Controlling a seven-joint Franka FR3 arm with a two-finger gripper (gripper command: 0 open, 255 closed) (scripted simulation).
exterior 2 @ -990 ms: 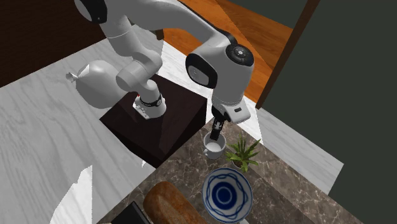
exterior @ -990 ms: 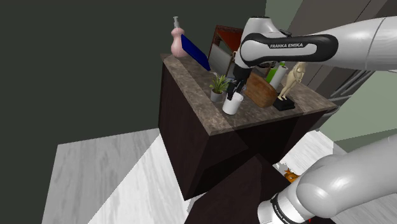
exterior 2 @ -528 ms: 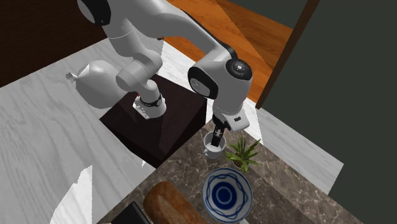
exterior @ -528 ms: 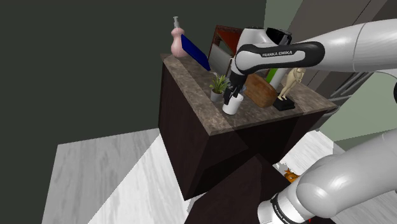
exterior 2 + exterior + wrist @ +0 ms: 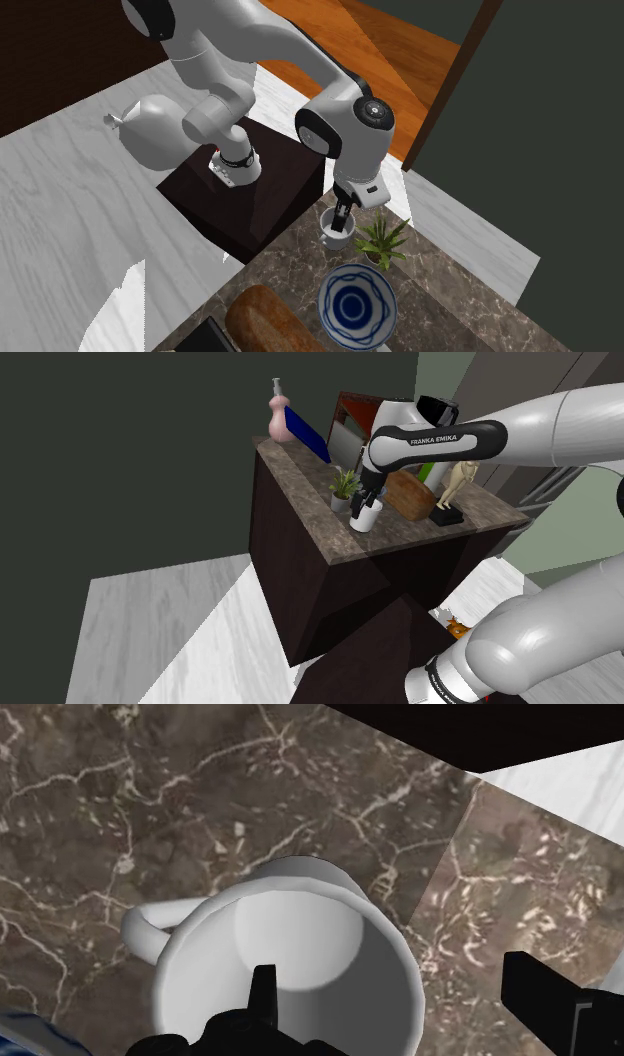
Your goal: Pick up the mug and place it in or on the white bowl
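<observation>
Your items:
- Mug (image 5: pixel 365 517) (image 5: pixel 337 232) (image 5: pixel 290 964): plain white, upright, mouth up and empty, handle out sideways. It stands near a corner of the brown marbled countertop (image 5: pixel 440 320).
- Bowl (image 5: pixel 357 303): white, blue rings inside, upright, just beside the mug, not touching.

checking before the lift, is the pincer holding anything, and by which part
Nothing is held. The open pincer straddles the mug wall, one finger inside, the other outside and not touching.

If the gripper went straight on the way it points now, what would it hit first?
Probably the mug: the open gripper straddles its wall, one finger aimed at the inside bottom, the other at the marble counter beside it. Which lands first is hard to judge.
</observation>
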